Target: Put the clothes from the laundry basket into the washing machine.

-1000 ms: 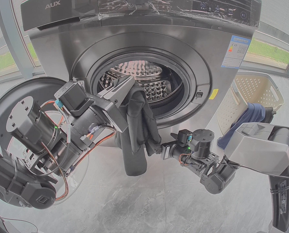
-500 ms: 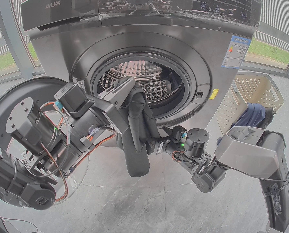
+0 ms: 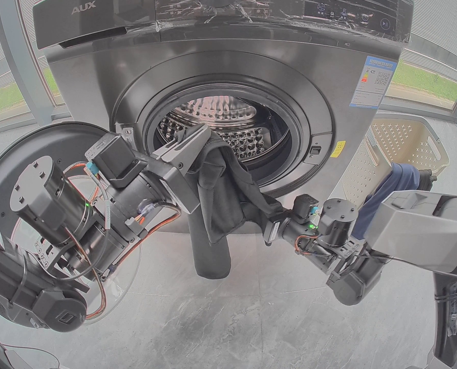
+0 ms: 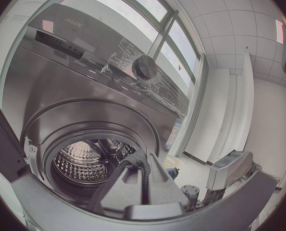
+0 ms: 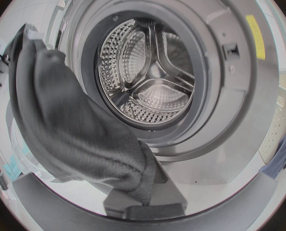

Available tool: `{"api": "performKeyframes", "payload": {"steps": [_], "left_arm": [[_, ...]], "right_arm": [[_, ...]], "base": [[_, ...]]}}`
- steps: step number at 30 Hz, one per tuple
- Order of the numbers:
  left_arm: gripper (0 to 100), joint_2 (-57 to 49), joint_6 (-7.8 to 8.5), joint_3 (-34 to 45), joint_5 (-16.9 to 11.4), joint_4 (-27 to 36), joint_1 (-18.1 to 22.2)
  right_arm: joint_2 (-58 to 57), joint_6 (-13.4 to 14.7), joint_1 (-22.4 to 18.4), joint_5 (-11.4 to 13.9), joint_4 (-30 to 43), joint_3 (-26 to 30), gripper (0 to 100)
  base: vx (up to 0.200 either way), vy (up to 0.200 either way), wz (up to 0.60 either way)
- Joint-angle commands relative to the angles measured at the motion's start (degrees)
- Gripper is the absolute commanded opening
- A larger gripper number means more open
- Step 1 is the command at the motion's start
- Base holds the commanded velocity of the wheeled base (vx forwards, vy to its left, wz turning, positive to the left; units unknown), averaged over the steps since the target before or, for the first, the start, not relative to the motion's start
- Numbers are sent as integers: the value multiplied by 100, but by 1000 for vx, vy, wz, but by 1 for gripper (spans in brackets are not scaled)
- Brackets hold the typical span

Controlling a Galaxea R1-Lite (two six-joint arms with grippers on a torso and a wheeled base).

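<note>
Hanging at the centre of the head view, the black garment (image 3: 223, 190) is outside the drum (image 3: 223, 111), just in front of the washing machine (image 3: 290, 73) opening. Left gripper (image 3: 197, 131) sits at the lower left rim of that opening, pinched tight on the garment's top fold; the wrist view has cloth squeezed between its fingers (image 4: 162, 183). Right gripper (image 3: 270, 220), right of centre and below the opening, is clamped on a lower corner of the same cloth. The fabric is stretched in a slant between the two, and the rest drops as a loose tube toward the floor (image 3: 249, 324)

Edges, room:
- upper and right arc of the round rim unobstructed; drum mouth open behind the cloth
- door (image 3: 49, 144) swung wide at left of frame, behind the left arm
- laundry basket (image 3: 407, 139) at right edge, beside the machine's flank, blue garment (image 3: 397, 180) draped over its near rim

Hidden, unclear:
- right fingertips buried in cloth in the head view
- basket's lower part cut off by the right arm, its inside not readable
- cannot tell whether the hanging end touches the floor
- lower left of the opening masked by garment and left gripper

Surface: pale grey marbled floor, slightly glossy. Windows either side of the machine, grass beyond
</note>
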Motion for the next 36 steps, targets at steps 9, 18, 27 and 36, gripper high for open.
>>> {"api": "performKeyframes", "payload": {"steps": [9, 18, 27, 36], "left_arm": [[0, 26, 49, 419, -189, 3, 334], [0, 88, 76, 683, -400, 3, 545], [0, 237, 76, 1043, -575, 3, 536], [0, 387, 111, 1087, -742, -14, 676]], "right_arm": [[-3016, 11, -123, 142, 179, 2035, 0], [-3728, 11, -238, 134, 250, 2096, 0], [-4185, 19, -246, 160, 566, 2096, 0], [-4423, 37, -290, 160, 883, 2096, 0]], "base": [[0, 0, 0], [0, 0, 0], [0, 0, 0], [0, 0, 0]]}}
